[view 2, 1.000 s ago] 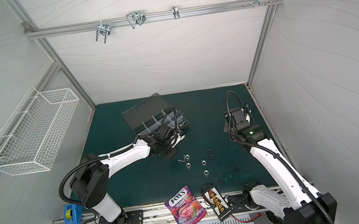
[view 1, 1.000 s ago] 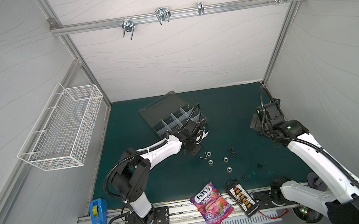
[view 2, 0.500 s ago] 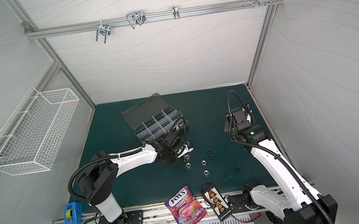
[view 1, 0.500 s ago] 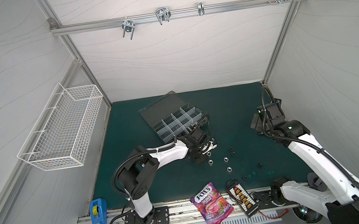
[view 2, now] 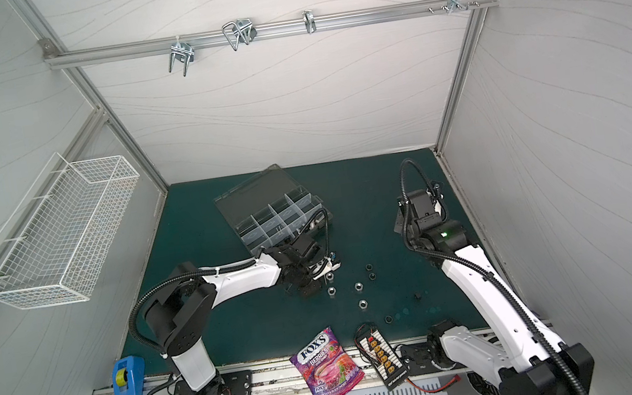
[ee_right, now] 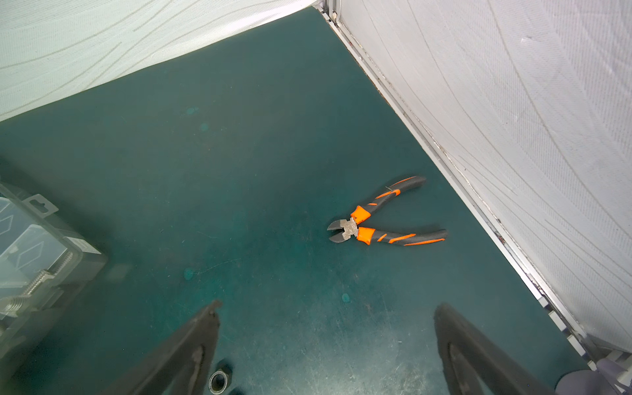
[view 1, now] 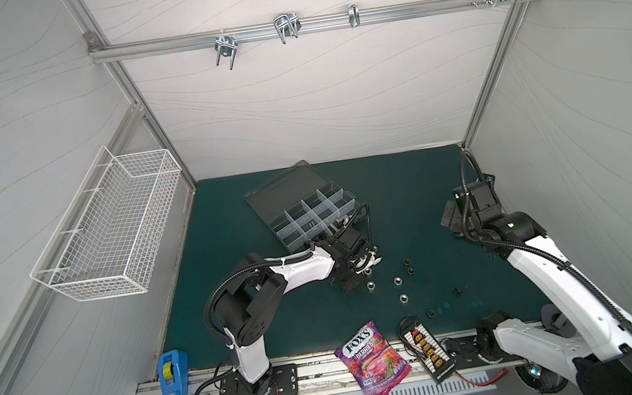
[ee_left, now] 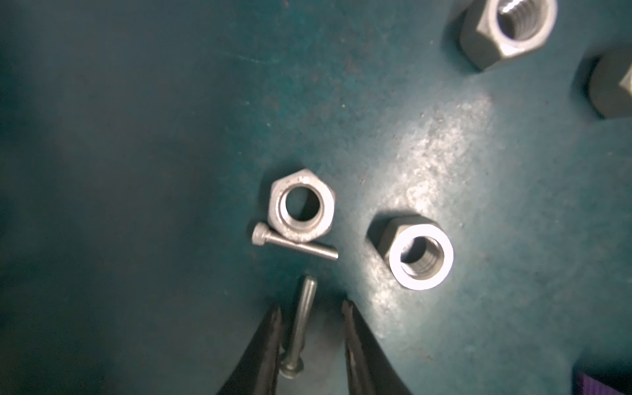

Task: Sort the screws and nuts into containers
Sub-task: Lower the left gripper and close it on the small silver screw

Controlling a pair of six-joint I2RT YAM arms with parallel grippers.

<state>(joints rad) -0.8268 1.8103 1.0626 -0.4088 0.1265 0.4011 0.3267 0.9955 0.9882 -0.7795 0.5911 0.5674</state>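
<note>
Closing now is the delicate part: the left tool [ee_left: 311, 306] stands only narrowly open over the desk [ee_left: 136, 136]. A thin screw [ee_left: 301, 325] lies lengthwise between its fingers [ee_left: 268, 342], gripped by nothing as far as I can see, very near one finger and with a clear gap to the other. Because this screw is so thin and round, I think it can roll or turn away if the fingers meet it unevenly, or slip out during the lift. Just past its tip a second screw [ee_left: 294, 244] lies against a silver nut [ee_left: 301, 208]; if the tool goes forward a little, it may push both and scatter them. The box [view 1: 296, 218] with the compartments sits near, on the far side of the wrist in both top views, but a weak hold could drop the screw on the way. The right tool [ee_right: 328, 342] is spread wide and empty above bare desk, with pliers [ee_right: 376, 222] beyond it; I see no danger from it.
</note>
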